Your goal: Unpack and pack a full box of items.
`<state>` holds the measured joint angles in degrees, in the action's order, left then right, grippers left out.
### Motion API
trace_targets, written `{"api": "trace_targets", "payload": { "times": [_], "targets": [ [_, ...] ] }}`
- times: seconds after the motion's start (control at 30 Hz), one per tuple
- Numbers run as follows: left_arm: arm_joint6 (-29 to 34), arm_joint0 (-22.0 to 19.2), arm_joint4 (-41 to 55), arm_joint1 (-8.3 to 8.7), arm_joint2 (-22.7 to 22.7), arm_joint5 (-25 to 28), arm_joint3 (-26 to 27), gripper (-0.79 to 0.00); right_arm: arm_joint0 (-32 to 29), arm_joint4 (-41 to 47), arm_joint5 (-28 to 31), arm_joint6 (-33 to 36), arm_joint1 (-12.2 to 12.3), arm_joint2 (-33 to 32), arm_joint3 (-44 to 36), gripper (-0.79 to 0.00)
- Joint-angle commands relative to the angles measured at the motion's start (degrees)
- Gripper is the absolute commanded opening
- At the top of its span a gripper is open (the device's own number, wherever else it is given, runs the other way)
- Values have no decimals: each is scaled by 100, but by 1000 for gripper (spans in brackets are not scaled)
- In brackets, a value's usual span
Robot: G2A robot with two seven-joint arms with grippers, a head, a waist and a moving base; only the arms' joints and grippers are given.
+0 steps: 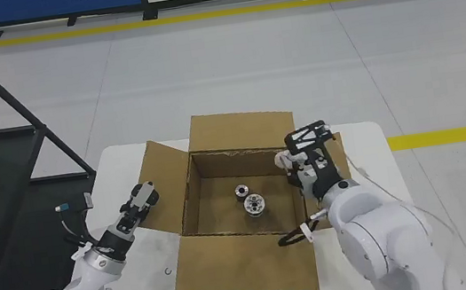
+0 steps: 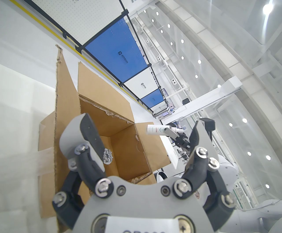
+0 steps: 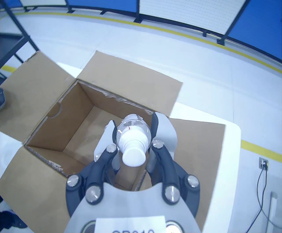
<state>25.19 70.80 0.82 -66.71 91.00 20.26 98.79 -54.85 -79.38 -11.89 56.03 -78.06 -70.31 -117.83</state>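
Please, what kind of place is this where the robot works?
Probably a large indoor hall used for robot testing, not a home. Blue and white partition panels fence the floor, yellow lines mark it, and rows of lights sit in a high ceiling.

**Brown box, white bottle, white worktop**

The cardboard box [image 1: 240, 130] is plain brown. The worktop [image 1: 148, 273] is white. The bottle [image 3: 132, 136] is white with a clear section and a small red mark. Two round items [image 1: 253, 203] are shiny silver. The floor [image 1: 292, 56] is pale grey with yellow stripes.
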Motion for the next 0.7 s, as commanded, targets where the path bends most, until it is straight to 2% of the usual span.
{"api": "trace_targets", "payload": {
  "times": [0.0,0.2,0.33,0.47,0.67],
  "targets": [
    [0,0,0,0,0,0,0,0,-225,-72,-156,3,32,-452,-196,-785],
    [0,0,0,0,0,0,0,0,-795,150,-561,-102,84,-1578,-525,-785],
    [0,0,0,0,0,0,0,0,-1026,193,-639,-91,108,-2037,-457,-785],
    [0,0,0,0,0,0,0,0,-1031,0,-606,117,134,-2217,-104,-785],
    [0,0,0,0,0,0,0,0,-727,-353,-562,493,152,-2151,815,-785]
  ]
}}
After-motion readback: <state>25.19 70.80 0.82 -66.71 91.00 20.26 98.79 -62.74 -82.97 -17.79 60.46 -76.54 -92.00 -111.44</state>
